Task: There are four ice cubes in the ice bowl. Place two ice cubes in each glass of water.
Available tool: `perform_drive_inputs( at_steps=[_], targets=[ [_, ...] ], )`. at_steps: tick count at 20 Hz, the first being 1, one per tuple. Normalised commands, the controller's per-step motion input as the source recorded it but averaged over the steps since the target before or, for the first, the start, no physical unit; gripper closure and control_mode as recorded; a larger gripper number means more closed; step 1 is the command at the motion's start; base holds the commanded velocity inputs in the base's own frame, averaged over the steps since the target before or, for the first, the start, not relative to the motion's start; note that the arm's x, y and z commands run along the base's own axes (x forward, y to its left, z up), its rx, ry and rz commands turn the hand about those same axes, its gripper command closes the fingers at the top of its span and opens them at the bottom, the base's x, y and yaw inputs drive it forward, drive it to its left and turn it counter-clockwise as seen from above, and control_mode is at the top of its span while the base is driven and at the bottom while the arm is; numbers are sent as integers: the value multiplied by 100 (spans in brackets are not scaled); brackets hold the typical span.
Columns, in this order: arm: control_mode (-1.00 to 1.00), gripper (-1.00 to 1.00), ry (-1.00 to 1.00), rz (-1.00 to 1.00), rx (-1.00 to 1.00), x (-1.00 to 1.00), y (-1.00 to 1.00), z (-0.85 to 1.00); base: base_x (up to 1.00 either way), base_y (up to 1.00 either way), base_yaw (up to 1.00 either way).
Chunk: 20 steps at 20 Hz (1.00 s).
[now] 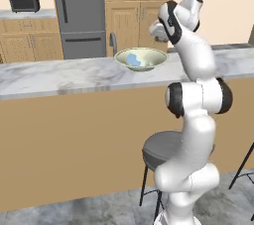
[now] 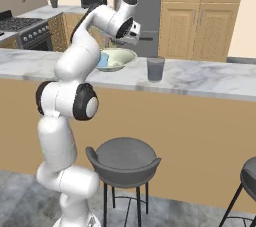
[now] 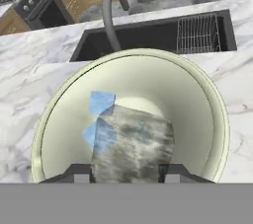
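In the hand view, a grey-blue ice cube (image 3: 133, 141) is seen clamped between the two fingertips (image 3: 81, 172), the gripper (image 3: 126, 173) part closed on it above the ice bowl (image 3: 217, 114); two more cubes (image 3: 101, 119) lie at the bowl's left. In the left base view, the bowl sits on the counter (image 1: 59, 75). In the right base view, one glass of water (image 2: 155, 68) stands just beside the bowl; the cube should be lifted clear of the rim and released low over the water.

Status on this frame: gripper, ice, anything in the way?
Gripper shut on an ice cube, over the ice bowl. Two loose cubes in the bowl. Glass of water beside the bowl; nothing between them.
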Motion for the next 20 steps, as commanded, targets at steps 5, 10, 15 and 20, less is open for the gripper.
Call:
perform_drive_inputs(
  at_steps=[5,10,15,20],
  targets=[
    [-100,100,-87,-1,1,-100,0,-16,0,0,0],
    [-100,100,-17,-14,-2,-70,0,26,0,0,0],
    [-100,100,25,-13,-9,-24,0,69,0,0,0],
    [-100,100,12,-13,-6,0,0,99,0,0,0]
  ],
)
